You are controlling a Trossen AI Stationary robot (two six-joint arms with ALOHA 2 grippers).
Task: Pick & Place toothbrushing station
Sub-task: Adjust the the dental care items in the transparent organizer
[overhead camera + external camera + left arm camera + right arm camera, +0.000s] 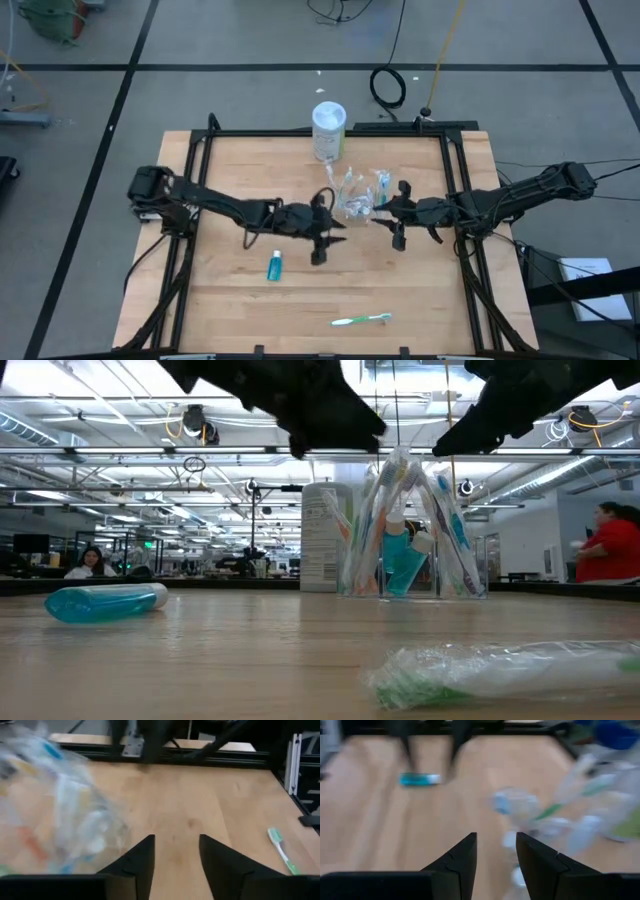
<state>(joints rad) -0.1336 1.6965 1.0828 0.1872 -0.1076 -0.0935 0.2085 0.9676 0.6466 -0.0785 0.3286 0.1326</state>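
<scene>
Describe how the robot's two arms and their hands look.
Both arms are dark, slim and jointed, with thin black cables running along them. The left hand and right hand each end in two black fingers, broad at the base and tapering to pointed tips. No markings show.

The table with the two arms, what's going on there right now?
Both arms hang over the middle of the table. The clear toothbrush holder stands between them, filled with wrapped brushes. The left tool and right tool are open and hold nothing. A teal bottle and a wrapped toothbrush lie loose nearer the front edge.
</scene>
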